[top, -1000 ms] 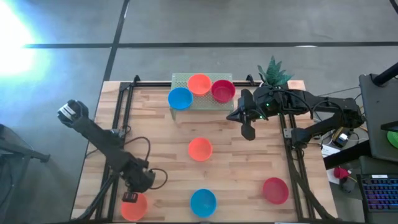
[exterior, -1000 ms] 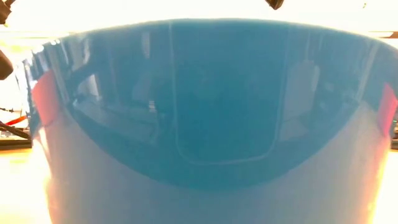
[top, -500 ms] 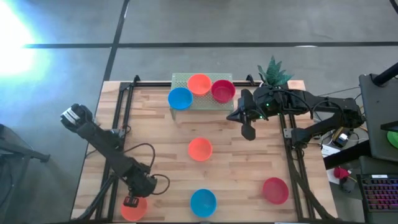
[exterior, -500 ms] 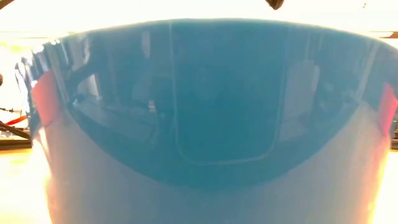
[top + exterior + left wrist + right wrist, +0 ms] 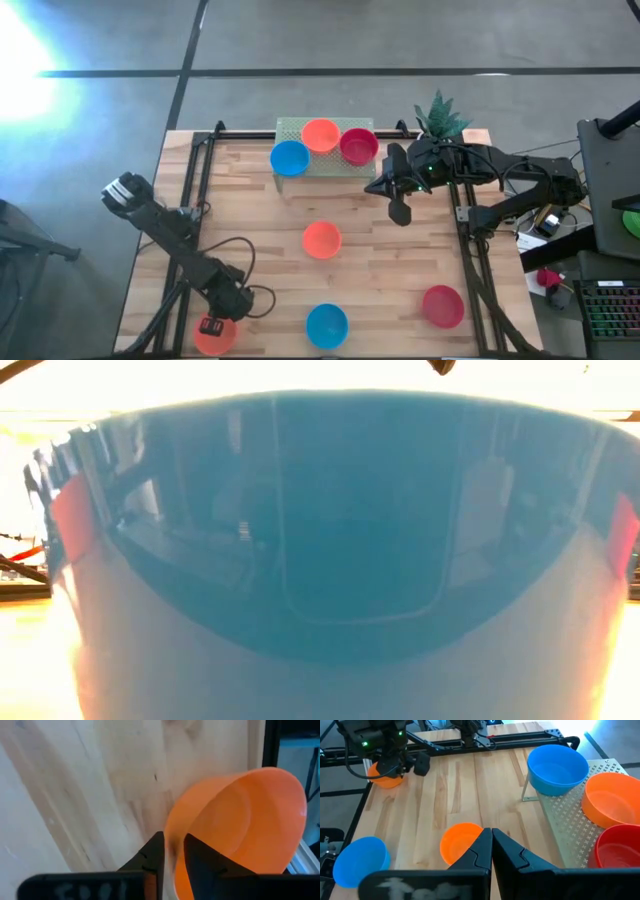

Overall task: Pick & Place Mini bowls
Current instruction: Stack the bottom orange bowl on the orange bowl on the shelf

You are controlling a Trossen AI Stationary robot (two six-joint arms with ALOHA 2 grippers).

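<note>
Orange mini bowl [image 5: 235, 830], near-left corner of bench [image 5: 250, 225].
Left end effector [image 5: 172, 851] closing on the bowl's rim, one finger inside, one outside. Right end effector [image 5: 491, 846] pressed together, idle above the bench beside the perforated stand [image 5: 305, 162].

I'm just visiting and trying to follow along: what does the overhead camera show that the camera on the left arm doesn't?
Only the high view shows the whole table, the right gripper waiting near the raised perforated platform, and the other bowls. Only the left wrist view shows the left gripper with its fingers closing on the orange bowl's rim. Both show that orange bowl at the table's near-left corner.
</note>
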